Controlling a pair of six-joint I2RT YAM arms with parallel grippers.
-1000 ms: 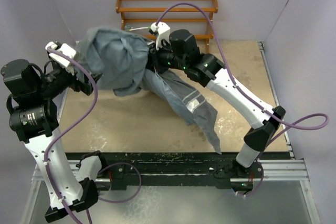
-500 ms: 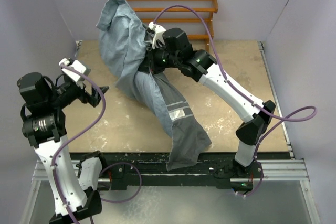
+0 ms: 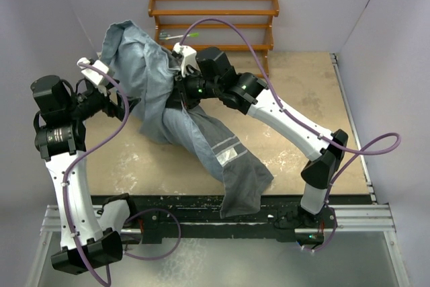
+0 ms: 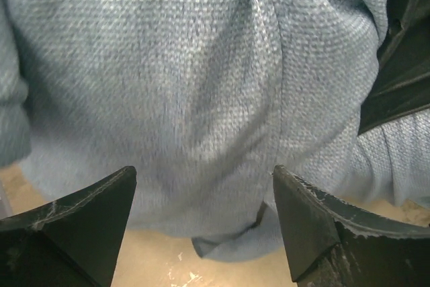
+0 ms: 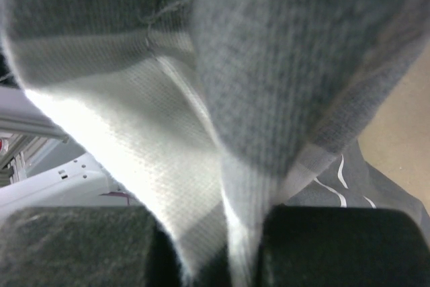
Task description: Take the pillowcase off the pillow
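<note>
Our left fingers [image 4: 80, 213] stand wide apart with nothing clamped between them. The blue-grey weave of the pillowcase [image 4: 201, 65] fills the view just beyond their tips, so the left gripper [image 4: 203, 179] is spread in front of the cloth without holding it. Our right fingers [image 5: 336, 247] are pressed together on a fold of the same fabric, which runs down between the pads. There we see a pale band and dark grey cloth side by side, and the right gripper [image 5: 222, 233] has the pillowcase pinched. From above, the right gripper [image 3: 176, 91] sits half buried in the cloth at the back left of the table [image 3: 302, 99], and the left gripper [image 3: 127, 105] is just beside the hanging fabric on its left. The pillowcase rises in a bunched, lighter blue-grey mass near the wooden rack [image 3: 215, 13]. From there it trails towards us across the table as a dark grey length with white stripes, and its far end drapes over the near edge of the table.
</note>
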